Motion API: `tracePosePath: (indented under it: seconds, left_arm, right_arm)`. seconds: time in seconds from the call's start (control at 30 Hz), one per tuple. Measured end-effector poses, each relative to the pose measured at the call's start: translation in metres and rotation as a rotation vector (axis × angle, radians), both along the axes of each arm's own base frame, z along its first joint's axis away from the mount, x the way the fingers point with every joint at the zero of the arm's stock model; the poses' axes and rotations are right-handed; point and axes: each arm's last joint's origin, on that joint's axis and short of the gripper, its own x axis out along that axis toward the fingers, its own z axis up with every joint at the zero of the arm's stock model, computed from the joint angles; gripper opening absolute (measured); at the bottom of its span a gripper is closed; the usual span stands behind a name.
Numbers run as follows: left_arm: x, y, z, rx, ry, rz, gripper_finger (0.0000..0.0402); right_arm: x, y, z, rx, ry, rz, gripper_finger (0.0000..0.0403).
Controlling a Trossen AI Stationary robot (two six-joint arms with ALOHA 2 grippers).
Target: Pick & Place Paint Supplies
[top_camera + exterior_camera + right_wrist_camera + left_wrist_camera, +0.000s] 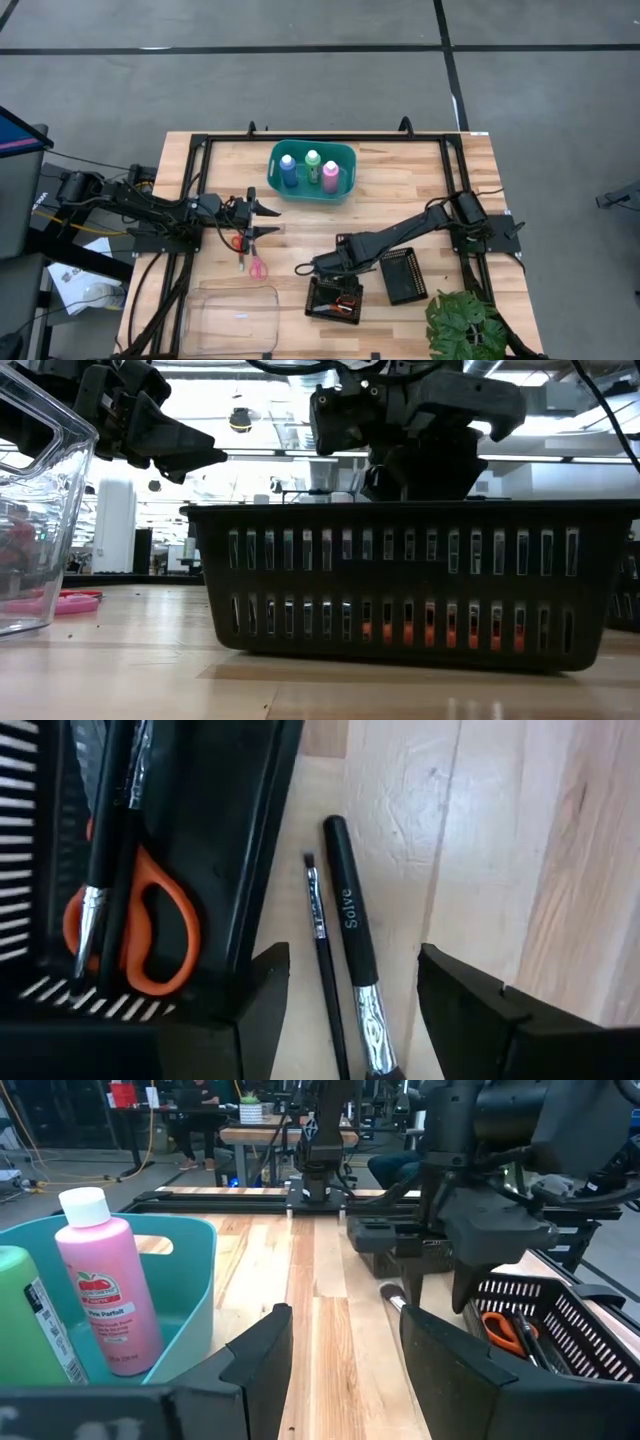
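Both arms were dark, near-black, built of blocky jointed segments. The left arm (150,208) carried black cables along its links, with a yellow cable near its base. The right arm (410,238) showed a chunky angular wrist housing. The left gripper (345,1345) and right gripper (350,1000) each had two matte black, wedge-shaped fingers (262,1355) with flat faces.

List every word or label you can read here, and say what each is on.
"Solve": on the handle of the thicker brush lying on the table beside the black tray.
The pink bottle has a label with an apple picture; its print is too blurred to read.
Nothing else is legible.
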Motion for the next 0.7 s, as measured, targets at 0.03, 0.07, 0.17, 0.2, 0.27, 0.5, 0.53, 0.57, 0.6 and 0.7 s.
tracePosePath:
  seconds: [0.03,0.07,0.17,0.2,0.27,0.5,0.53,0.57,0.6,0.7]
  left_arm:
    - [0.0,0.0,0.0,0.0,0.0,0.0,0.0176]
    - [0.0,0.0,0.0,0.0,0.0,0.0,0.0176]
    - [0.0,0.0,0.0,0.0,0.0,0.0,0.0176]
    - [0.0,0.0,0.0,0.0,0.0,0.0,0.0176]
    - [0.0,0.0,0.0,0.0,0.0,0.0,0.0176]
    - [0.0,0.0,0.0,0.0,0.001,0.0,0.0176]
    - [0.0,0.0,0.0,0.0,0.001,-0.001,0.0176]
    - [0.0,0.0,0.0,0.0,0.001,-0.001,0.0176]
    - [0.0,0.0,0.0,0.0,0.001,-0.001,0.0176]
    - [0.0,0.0,0.0,0.0,0.001,-0.001,0.0176]
  right_arm:
    - [0.0,-0.001,0.0,-0.001,-0.001,-0.001,0.0202]
    - [0.001,-0.002,0.0,-0.005,-0.002,-0.003,0.0202]
    - [0.002,-0.005,0.0,-0.032,-0.011,-0.005,0.0202]
    - [0.002,-0.005,-0.001,-0.041,-0.02,0.0,0.0202]
    - [0.001,-0.006,-0.005,-0.052,-0.026,0.008,0.0202]
    - [-0.004,-0.011,-0.019,-0.057,-0.006,0.003,0.02]
    - [-0.004,-0.011,-0.021,-0.057,-0.007,0.002,0.0199]
    - [-0.005,-0.012,-0.023,-0.057,-0.004,0.002,0.0197]
    - [-0.006,-0.012,-0.025,-0.058,-0.005,0.002,0.0196]
    - [-0.007,-0.012,-0.029,-0.056,-0.01,0.003,0.019]
